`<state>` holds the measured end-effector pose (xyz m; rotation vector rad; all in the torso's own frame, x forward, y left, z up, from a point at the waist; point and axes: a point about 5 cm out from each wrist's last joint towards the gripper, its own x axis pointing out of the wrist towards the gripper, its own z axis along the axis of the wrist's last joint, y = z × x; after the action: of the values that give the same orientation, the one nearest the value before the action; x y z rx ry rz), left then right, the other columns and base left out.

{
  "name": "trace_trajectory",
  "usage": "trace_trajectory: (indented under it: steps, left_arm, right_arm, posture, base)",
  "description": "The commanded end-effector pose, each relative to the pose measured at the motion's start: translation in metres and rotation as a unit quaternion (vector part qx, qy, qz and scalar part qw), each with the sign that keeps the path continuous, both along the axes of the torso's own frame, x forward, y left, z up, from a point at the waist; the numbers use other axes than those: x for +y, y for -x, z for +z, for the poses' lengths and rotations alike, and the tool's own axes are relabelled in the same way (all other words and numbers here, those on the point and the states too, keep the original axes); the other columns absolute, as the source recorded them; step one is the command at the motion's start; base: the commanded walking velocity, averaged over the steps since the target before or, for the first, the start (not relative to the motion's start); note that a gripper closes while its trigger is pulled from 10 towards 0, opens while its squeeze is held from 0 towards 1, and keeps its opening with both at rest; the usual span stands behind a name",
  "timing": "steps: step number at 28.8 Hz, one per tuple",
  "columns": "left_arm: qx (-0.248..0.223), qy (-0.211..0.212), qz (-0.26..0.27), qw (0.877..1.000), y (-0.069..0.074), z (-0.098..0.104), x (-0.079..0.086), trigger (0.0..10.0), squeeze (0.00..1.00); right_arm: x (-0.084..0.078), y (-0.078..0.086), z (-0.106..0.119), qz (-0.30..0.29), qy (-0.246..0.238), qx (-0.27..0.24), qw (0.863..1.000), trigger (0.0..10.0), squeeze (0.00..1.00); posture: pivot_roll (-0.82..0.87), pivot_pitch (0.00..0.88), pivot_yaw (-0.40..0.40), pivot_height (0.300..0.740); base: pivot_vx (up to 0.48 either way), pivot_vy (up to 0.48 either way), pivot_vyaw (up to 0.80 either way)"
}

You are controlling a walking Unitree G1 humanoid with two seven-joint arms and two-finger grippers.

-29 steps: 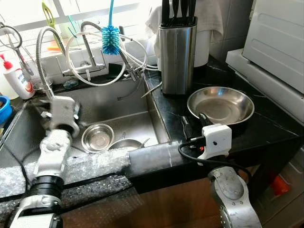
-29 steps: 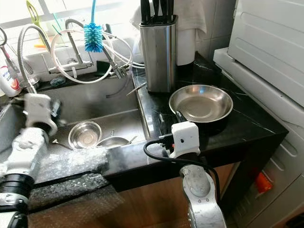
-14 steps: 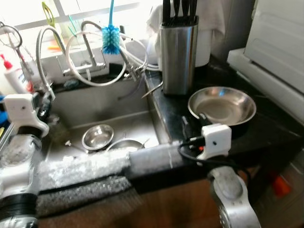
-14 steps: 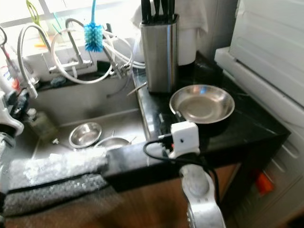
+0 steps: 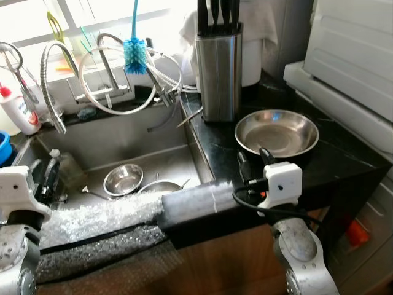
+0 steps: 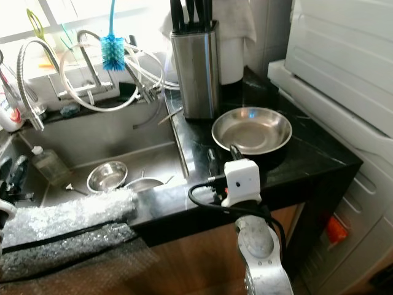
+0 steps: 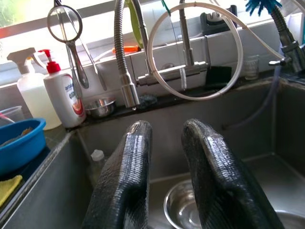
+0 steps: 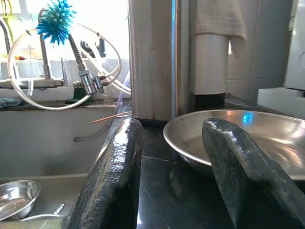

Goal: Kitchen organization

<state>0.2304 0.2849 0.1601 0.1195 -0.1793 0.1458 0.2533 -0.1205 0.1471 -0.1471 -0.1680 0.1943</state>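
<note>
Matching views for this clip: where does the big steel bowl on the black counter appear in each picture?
Left eye view: steel bowl on the counter, right of the sink, before the knife block.
Right eye view: same place.
Left wrist view: not in it.
Right wrist view: its rim beyond the open right gripper.
Shared landmark: the knife block.

My padded counter edge (image 5: 98, 221) covers the near half of a second bowl (image 5: 161, 185) in the sink (image 5: 116, 147). At twelve o'clock, the knife handles (image 5: 218, 11) run off the picture's top above their steel block (image 5: 219, 69). The soap bottle's label (image 7: 72, 102) at ten o'clock is too small to read. At three o'clock, the white appliance (image 5: 350, 55) is cut by the edge.
</note>
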Motion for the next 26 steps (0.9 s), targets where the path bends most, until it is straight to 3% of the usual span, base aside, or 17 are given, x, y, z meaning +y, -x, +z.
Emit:
trace_trajectory:
  steps: [1,6,13,26]
  left_arm:
    - [0.003,0.005,0.01,1.0,0.005,0.001,0.0,10.0,0.0]
    - [0.01,0.025,0.018,0.999,0.005,-0.009,-0.007,10.0,0.0]
    - [0.004,0.06,-0.018,0.998,-0.008,-0.006,-0.039,10.0,0.0]
    - [-0.013,0.088,-0.026,0.996,-0.021,0.002,-0.058,10.0,0.0]
  right_arm:
    - [0.001,0.002,0.004,0.0,-0.002,-0.011,1.0,10.0,0.0]
    - [0.001,0.001,0.005,-0.002,-0.002,-0.012,1.0,10.0,0.0]
    - [-0.001,-0.001,0.005,-0.002,0.001,-0.012,1.0,10.0,0.0]
    - [0.0,-0.006,0.005,-0.009,-0.012,-0.002,1.0,10.0,0.0]
  posture:
    - [-0.11,0.0,0.182,0.74]
    - [-0.12,0.0,0.18,0.74]
    - [-0.12,0.0,0.178,0.74]
    - [-0.09,0.0,0.164,0.74]
  base:
    - [0.0,0.0,0.0]
    - [0.0,0.0,0.0]
    - [0.0,0.0,0.0]
    - [0.0,0.0,0.0]
